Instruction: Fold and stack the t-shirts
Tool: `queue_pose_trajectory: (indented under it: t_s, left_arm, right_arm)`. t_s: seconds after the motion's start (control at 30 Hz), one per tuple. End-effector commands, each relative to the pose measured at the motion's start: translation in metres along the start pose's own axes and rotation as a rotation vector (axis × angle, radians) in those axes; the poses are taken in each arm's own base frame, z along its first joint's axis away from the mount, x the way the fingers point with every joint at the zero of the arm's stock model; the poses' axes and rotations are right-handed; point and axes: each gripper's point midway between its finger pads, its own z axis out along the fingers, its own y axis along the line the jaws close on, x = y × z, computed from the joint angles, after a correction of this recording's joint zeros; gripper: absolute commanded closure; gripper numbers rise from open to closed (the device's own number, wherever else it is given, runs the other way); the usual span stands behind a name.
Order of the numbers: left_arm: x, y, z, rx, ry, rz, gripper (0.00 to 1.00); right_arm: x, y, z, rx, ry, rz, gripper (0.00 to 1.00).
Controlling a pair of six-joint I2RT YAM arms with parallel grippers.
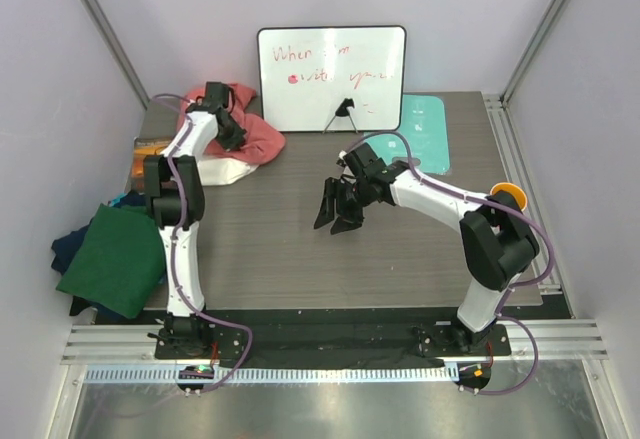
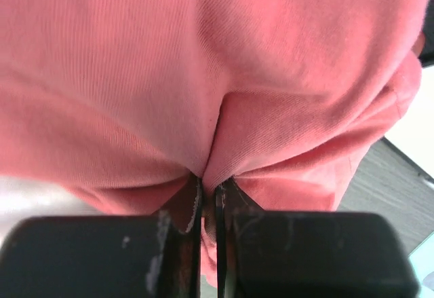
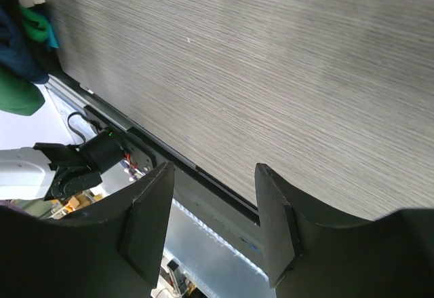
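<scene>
In the upper left of the top view, the left gripper (image 1: 228,127) is half buried in the pink shirt (image 1: 258,141). Its wrist view shows the jaws pinched tight on a fold of that cloth, which fills nearly the whole frame. The right gripper (image 1: 337,214) hangs mid-frame over the table (image 1: 270,259), jaws partly apart, holding nothing. At the left edge the green shirt (image 1: 115,254) drapes over a navy one (image 1: 66,249) — mostly hidden. The whiteboard (image 1: 332,74) writing is mostly legible.

Open tabletop (image 1: 270,259) spans middle and near side. A whiteboard (image 1: 332,77) blocks far centre; the pink shirt (image 1: 258,139) and green shirt (image 1: 115,254) crowd the left.
</scene>
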Motion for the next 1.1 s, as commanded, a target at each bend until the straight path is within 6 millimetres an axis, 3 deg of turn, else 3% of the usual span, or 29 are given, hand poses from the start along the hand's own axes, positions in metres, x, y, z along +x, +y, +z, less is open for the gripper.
queue_pose_trajectory:
  t_s: [0.0,0.07,0.1,0.17,0.23,0.3,0.33,0.37,0.5,0.53,0.57,0.63,0.67,0.73,0.77,0.83,0.87,0.9,0.93,0.97,1.03,1.07]
  left_arm:
    - [-0.049,-0.025,-0.066,0.046,-0.197,0.034,1.00]
    - [-0.074,-0.029,-0.087,0.024,-0.285,0.023,1.00]
    - [-0.097,-0.042,-0.112,0.056,-0.357,0.004,1.00]
    - [-0.120,-0.039,-0.141,0.037,-0.436,-0.089,1.00]
    - [-0.141,-0.053,-0.198,0.106,-0.534,-0.186,1.00]
    - [-0.140,-0.077,-0.229,0.193,-0.602,-0.165,1.00]
    - [-0.146,-0.089,-0.260,0.243,-0.671,-0.154,1.00]
    - [-0.141,-0.097,-0.277,0.242,-0.709,-0.120,1.00]
    - [-0.131,-0.100,-0.317,0.303,-0.717,-0.109,1.00]
    - [-0.126,-0.100,-0.326,0.311,-0.714,-0.100,1.00]
    - [-0.117,-0.105,-0.355,0.360,-0.730,-0.087,1.00]
    - [-0.097,-0.107,-0.369,0.380,-0.727,-0.035,1.00]
    - [-0.076,-0.109,-0.381,0.412,-0.706,0.001,1.00]
    - [-0.043,-0.119,-0.382,0.490,-0.613,0.077,1.00]
    - [-0.024,-0.115,-0.369,0.498,-0.542,0.110,1.00]
    - [0.016,-0.115,-0.386,0.578,-0.455,0.178,1.00]
    - [0.039,-0.106,-0.368,0.554,-0.397,0.212,1.00]
    - [0.055,-0.099,-0.380,0.581,-0.382,0.232,1.00]
    - [0.075,-0.097,-0.377,0.591,-0.333,0.263,1.00]
    - [0.103,-0.087,-0.356,0.573,-0.237,0.299,1.00]
    - [0.141,-0.064,-0.341,0.517,-0.131,0.334,1.00]
    - [0.161,-0.042,-0.317,0.430,-0.072,0.329,1.00]
  right_arm:
    - [0.009,-0.010,0.004,0.026,0.016,0.039,0.43]
    - [0.010,-0.015,0.007,0.037,0.016,0.038,0.43]
    - [0.009,-0.016,0.007,0.037,0.017,0.033,0.43]
    - [0.007,-0.014,0.008,0.034,0.018,0.030,0.43]
    - [0.006,-0.014,0.009,0.038,0.014,0.039,0.43]
    - [0.003,-0.011,0.006,0.037,-0.004,0.035,0.43]
    - [0.003,-0.011,0.004,0.037,-0.009,0.026,0.43]
    - [0.001,-0.010,0.003,0.036,-0.015,0.022,0.43]
    - [-0.005,-0.017,-0.007,0.060,-0.054,0.018,0.45]
    - [-0.007,-0.014,-0.019,0.068,-0.086,-0.001,0.45]
    - [-0.014,-0.007,-0.029,0.068,-0.125,-0.044,0.45]
    - [-0.028,0.002,-0.057,0.080,-0.236,-0.083,0.45]
    - [-0.036,0.009,-0.069,0.075,-0.283,-0.108,0.45]
    - [-0.054,0.009,-0.091,0.089,-0.375,-0.106,0.45]
    - [-0.061,0.014,-0.105,0.075,-0.420,-0.112,0.44]
    - [-0.081,0.001,-0.125,0.069,-0.468,-0.081,0.42]
    - [-0.087,-0.004,-0.133,0.068,-0.488,-0.072,0.42]
    - [-0.093,-0.011,-0.139,0.071,-0.497,-0.072,0.42]
    - [-0.105,-0.026,-0.152,0.067,-0.519,-0.034,0.42]
    - [-0.108,-0.031,-0.156,0.063,-0.520,-0.030,0.42]
    - [-0.115,-0.047,-0.159,0.085,-0.525,-0.027,0.42]
    - [-0.115,-0.050,-0.156,0.085,-0.513,-0.031,0.42]
